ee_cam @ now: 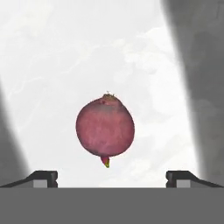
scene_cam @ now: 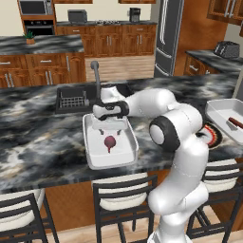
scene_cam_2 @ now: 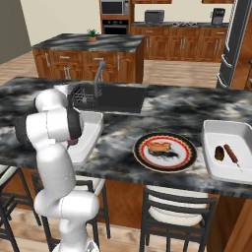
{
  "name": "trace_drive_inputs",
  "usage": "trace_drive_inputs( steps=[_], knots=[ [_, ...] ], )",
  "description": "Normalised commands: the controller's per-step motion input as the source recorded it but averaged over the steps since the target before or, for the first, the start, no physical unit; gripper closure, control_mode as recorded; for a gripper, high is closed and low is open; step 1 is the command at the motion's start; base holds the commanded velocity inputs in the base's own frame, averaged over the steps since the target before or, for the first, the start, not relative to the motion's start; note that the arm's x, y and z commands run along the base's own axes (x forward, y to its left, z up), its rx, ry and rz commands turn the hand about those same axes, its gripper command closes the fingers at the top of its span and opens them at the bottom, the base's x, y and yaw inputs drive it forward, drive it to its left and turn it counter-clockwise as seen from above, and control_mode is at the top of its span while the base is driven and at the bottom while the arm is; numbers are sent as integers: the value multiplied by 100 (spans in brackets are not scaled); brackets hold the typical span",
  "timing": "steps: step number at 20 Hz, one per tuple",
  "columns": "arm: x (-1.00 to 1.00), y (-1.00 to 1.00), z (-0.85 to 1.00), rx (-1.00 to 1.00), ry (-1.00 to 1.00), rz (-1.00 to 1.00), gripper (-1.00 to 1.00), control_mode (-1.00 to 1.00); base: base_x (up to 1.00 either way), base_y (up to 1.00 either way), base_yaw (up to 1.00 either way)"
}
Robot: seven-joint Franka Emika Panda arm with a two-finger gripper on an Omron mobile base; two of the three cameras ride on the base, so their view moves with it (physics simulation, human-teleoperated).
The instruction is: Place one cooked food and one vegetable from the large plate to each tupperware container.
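A dark red round beet lies on the white floor of the left tupperware container, and the same beet shows from the left base. My gripper hovers straight above it, open, with nothing between its fingertips. From the left base the gripper hangs over the tub's far end. The large plate holds an orange cooked food. The right tupperware container holds a skewered sausage and a dark oval piece.
A dark sink basin with a dish rack and a grey faucet lies behind the left tub. Bar stools stand along the counter's near edge. My arm hides much of the left tub in the right base view.
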Motion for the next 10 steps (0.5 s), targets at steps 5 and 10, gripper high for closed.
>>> trace_drive_inputs(
  steps=[5,10],
  knots=[
    [-67,-85,92,13,-1,-6,-100,-100,0,0,0],
    [-47,-93,71,8,0,-13,-100,-100,0,0,0]
  ],
)
